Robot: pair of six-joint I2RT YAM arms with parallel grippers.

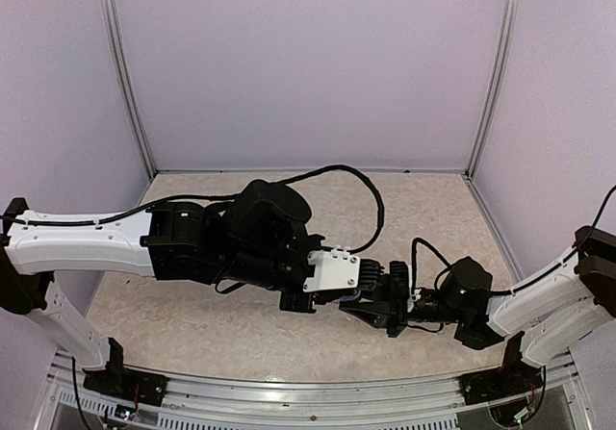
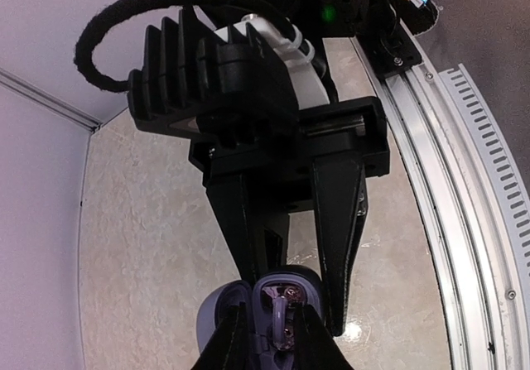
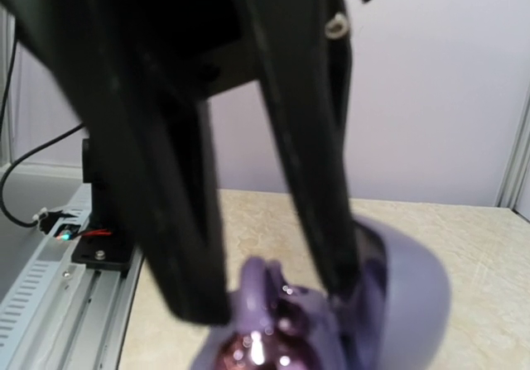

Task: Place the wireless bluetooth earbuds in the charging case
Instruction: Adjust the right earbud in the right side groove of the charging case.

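At the near edge of the table (image 2: 149, 221), close to the metal rail (image 2: 464, 204), the two arms meet tip to tip over an open purple charging case (image 2: 286, 285). The right gripper (image 2: 294, 304) reaches in from the right side and is clamped on the case: one finger sits in the seam beside the raised lid (image 2: 214, 314), and the other runs down the opposite wall, so the open well faces the left arm.

The left gripper (image 2: 272, 345) comes in from the opposite side, with its two tips on either side of a dark purple earbud (image 2: 280, 319). The lower edge of the left wrist view cuts off the contact, so I cannot tell whether the tips are pinching the bud or only flanking it.

The bud is at the mouth of the well, touching or almost touching the inside of the case. Its stem runs roughly in line with the left fingers, and in the right wrist view it stands up out of the case. No other earbud shows in any view.

I judge this to be the seating step. The left arm is the one on the bud, and the socket lies straight ahead of its tips along the stem's axis. The coming move is probably a short push in that direction while the right arm braces the case.
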